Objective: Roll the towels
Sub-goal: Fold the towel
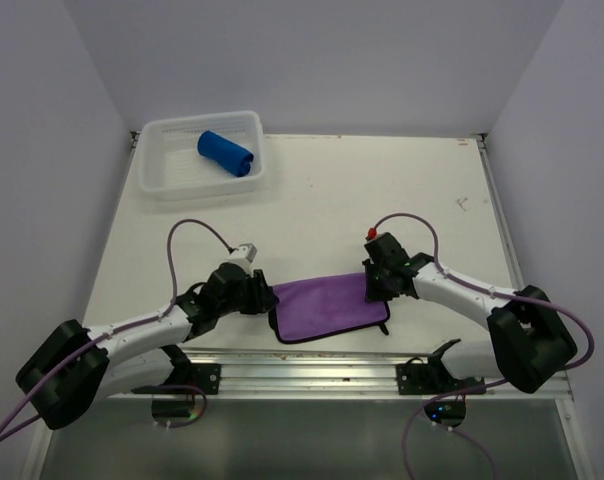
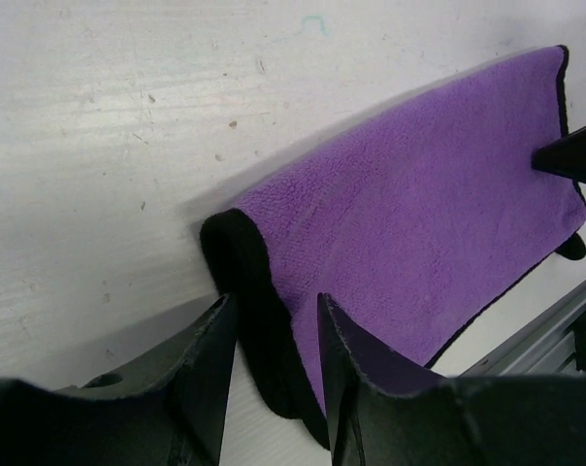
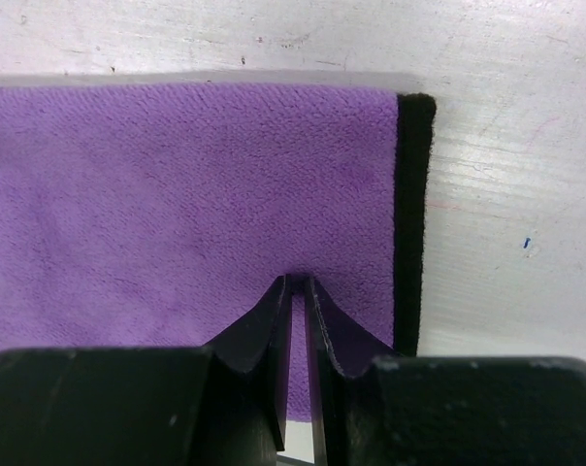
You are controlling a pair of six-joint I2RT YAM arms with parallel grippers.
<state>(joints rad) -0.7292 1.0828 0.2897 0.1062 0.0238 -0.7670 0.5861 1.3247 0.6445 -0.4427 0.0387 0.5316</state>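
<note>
The light purple towel (image 1: 327, 305) with a dark edge lies as a flat folded strip near the table's front edge. My left gripper (image 1: 265, 297) is at its left end. In the left wrist view its fingers (image 2: 208, 361) stand apart, astride the towel's slightly raised dark end (image 2: 244, 282). My right gripper (image 1: 380, 285) is at the towel's right end. In the right wrist view its fingertips (image 3: 281, 291) are almost together, pinching the purple cloth (image 3: 177, 194) just inside the dark border (image 3: 412, 214). The royal blue towel (image 1: 225, 153) lies rolled in the basket.
The white mesh basket (image 1: 162, 175) stands at the back left of the white table. A metal rail (image 1: 312, 370) runs along the front edge just below the purple towel. White walls close in the left, right and back sides.
</note>
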